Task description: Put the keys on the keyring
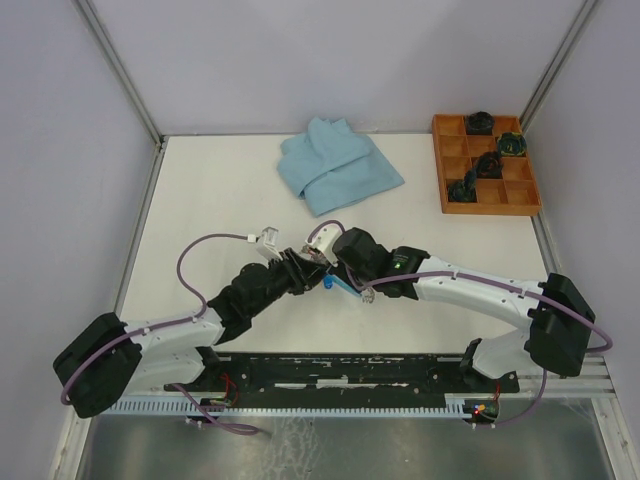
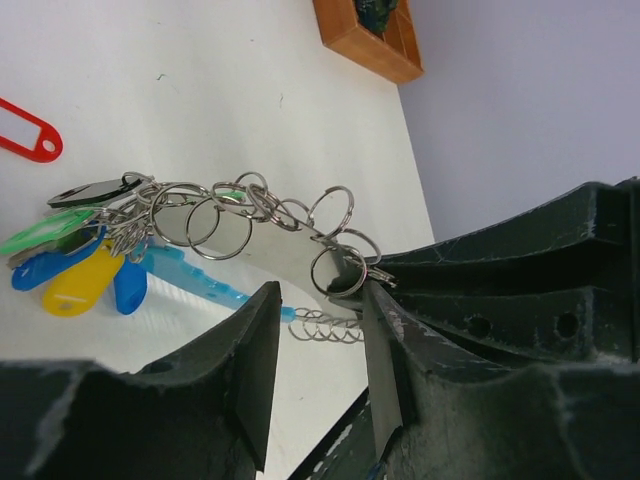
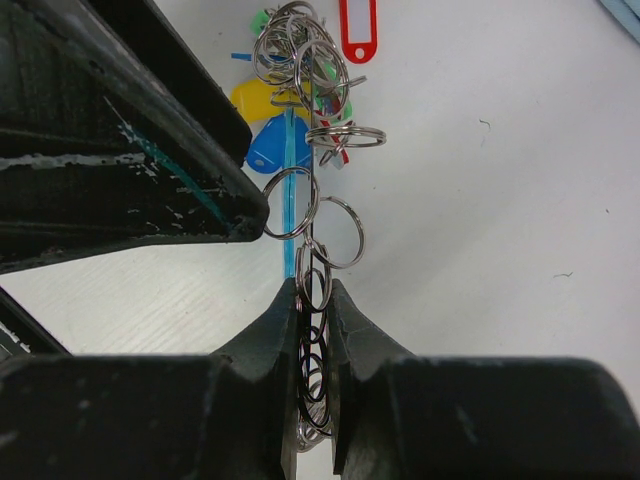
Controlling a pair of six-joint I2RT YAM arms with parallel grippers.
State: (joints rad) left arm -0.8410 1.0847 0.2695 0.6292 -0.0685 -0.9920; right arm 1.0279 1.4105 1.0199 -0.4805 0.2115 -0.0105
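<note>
Keys (image 2: 70, 265) mostly threaded, red tag (image 2: 30, 130) loose
Right gripper (image 3: 312, 290) pinches the keyring (image 3: 300, 200) at lower centre, and left gripper (image 2: 320, 295) stands open around its end ring. Tagged bunch hangs mid-left, seemingly threaded. Both wrist views show the stray tag lying apart, which the top view does not show.

Shiny polished metal on the keyring (image 2: 260, 215), glossy smooth plastic tags on the keys (image 2: 75, 280). Matt black plastic on the left tool (image 2: 320, 300) and right tool (image 3: 312, 295), scuffed pale along the edges. Smooth matt white surface (image 1: 200, 200), soft creased cloth (image 1: 335, 165), plain wood tray (image 1: 490, 210)
</note>
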